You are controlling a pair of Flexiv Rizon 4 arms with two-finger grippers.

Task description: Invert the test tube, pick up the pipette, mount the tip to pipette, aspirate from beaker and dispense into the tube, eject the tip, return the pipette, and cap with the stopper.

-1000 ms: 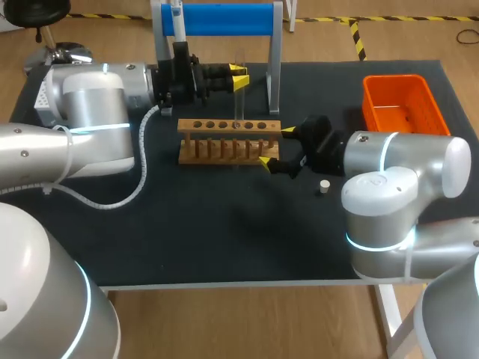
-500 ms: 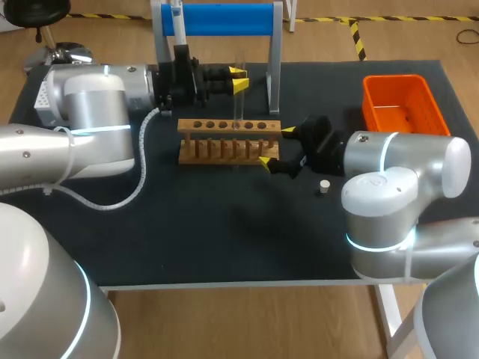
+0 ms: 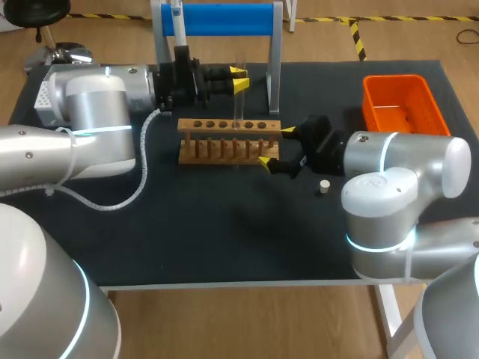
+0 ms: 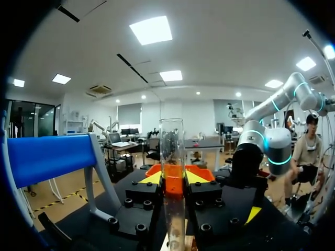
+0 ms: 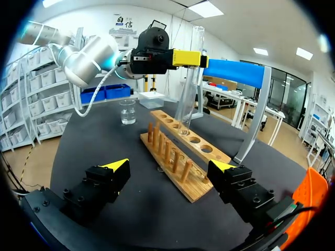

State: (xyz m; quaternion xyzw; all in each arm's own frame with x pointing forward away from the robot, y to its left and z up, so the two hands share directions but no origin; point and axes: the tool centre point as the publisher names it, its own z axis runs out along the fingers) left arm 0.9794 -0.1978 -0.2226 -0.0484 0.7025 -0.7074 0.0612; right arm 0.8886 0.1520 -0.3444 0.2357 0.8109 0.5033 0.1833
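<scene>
A clear test tube [image 3: 238,105] stands upright with its lower end in a hole of the wooden rack [image 3: 224,142]. My left gripper [image 3: 239,78] is shut on the tube's upper part; in the left wrist view the test tube [image 4: 172,157] sits between the yellow tips of the left gripper [image 4: 172,180]. My right gripper [image 3: 275,145] stands open at the rack's right end, touching nothing. In the right wrist view the right gripper [image 5: 170,166] faces the rack [image 5: 183,157], the tube [image 5: 188,78] and the beaker [image 5: 127,111]. A white stopper [image 3: 324,186] lies on the mat.
A blue-barred stand [image 3: 224,19] rises behind the rack, with what looks like the pipette [image 3: 176,10] hanging at its left end. An orange bin [image 3: 400,105] sits at the back right. A white box [image 5: 152,98] stands beyond the beaker.
</scene>
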